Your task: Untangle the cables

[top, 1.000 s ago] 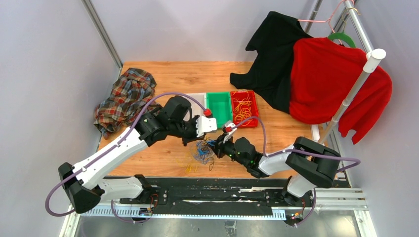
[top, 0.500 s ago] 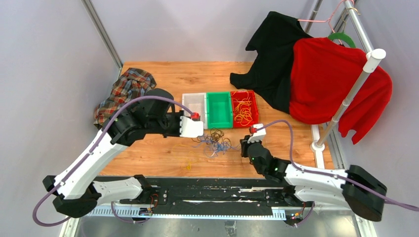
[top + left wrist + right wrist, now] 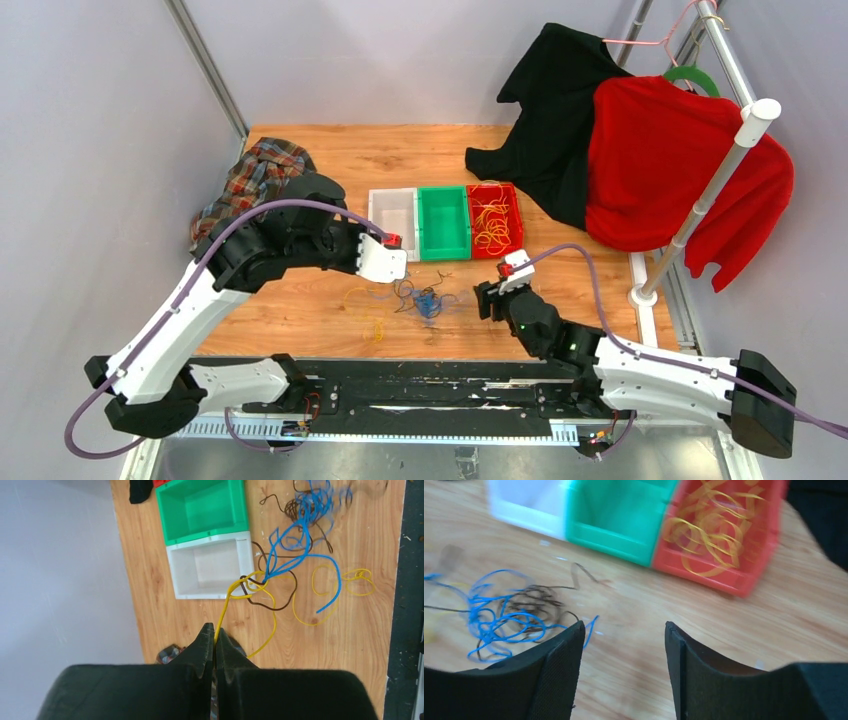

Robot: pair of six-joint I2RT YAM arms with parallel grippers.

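The cables (image 3: 425, 300) hang as a loose tangle of blue, dark and yellow wire above the wooden table between the two arms. My left gripper (image 3: 385, 262) is shut on a yellow cable (image 3: 231, 597). That cable runs from the left gripper's tips (image 3: 216, 628) out to a knot with blue cable (image 3: 300, 545) and dark brown cable (image 3: 280, 605). My right gripper (image 3: 487, 300) sits just right of the tangle. In the right wrist view, the right gripper (image 3: 624, 630) stands open with bare wood between its fingers, the blue strands (image 3: 489, 625) to its left.
A white bin (image 3: 393, 210), a green bin (image 3: 443, 220) and a red bin (image 3: 495, 218) holding yellow wires stand in a row behind the tangle. A plaid shirt (image 3: 255, 180) lies at back left. Black and red garments (image 3: 670, 160) hang on a rack at right.
The two grippers pulled apart from over the tangle. The right gripper opened and let the cables go. The left drew back left with the yellow cable.
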